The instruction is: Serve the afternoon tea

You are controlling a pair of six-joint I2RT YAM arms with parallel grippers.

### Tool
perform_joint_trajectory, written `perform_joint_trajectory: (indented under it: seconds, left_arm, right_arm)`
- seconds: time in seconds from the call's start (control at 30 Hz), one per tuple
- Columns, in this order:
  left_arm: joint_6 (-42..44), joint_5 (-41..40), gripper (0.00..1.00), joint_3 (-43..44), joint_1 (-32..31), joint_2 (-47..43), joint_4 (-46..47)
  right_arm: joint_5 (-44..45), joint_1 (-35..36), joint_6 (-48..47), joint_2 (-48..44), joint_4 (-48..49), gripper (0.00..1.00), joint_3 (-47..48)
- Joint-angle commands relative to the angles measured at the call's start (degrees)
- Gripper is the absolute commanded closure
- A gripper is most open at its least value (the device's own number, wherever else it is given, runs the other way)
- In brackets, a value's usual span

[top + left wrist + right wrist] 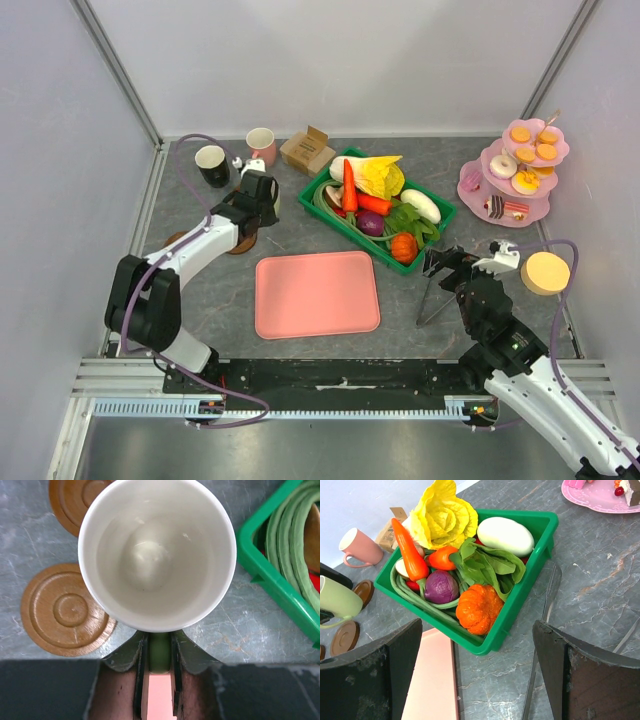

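Tray [317, 294] sits centre, nearest the arm bases. Behind it, to the right: vegetable crate [525, 592], set askew. Far right, close beside the crate: tiered stand [535, 200], with sweets [534, 144] on its tiers. Behind the crate's left corner, near the back wall: cardboard box [307, 150]. Just left of the box: first mug [261, 145]. Further left: second mug [212, 165]. In the left gripper [159, 645]: third mug [157, 555], between the crate and the coasters [67, 609], which lie on the table to its left. Right of the tray, before the crate: tongs [551, 590], flat on the table.
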Motion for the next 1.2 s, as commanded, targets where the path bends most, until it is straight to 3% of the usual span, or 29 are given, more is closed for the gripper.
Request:
perform_joint_trajectory:
  seconds: [0.0,0.4,1.17]
  left_arm:
    - [4.07,-2.44,0.98,4.26,3.06,-2.51,8.21]
    - [8.73,4.07,0.98,10.85,11.68,5.04,11.9]
    - [9.88,9.52,0.98,16.13,15.02,16.04,11.9]
  right_arm:
    - [0.39,-0.15,0.4,-0.73,0.68,0.02,-0.04]
    - [0.83,-0.15,0.84,-0.9,0.24,0.02,-0.04]
    - [1.1,-0.15,1.1,0.94,0.68,0.02,-0.12]
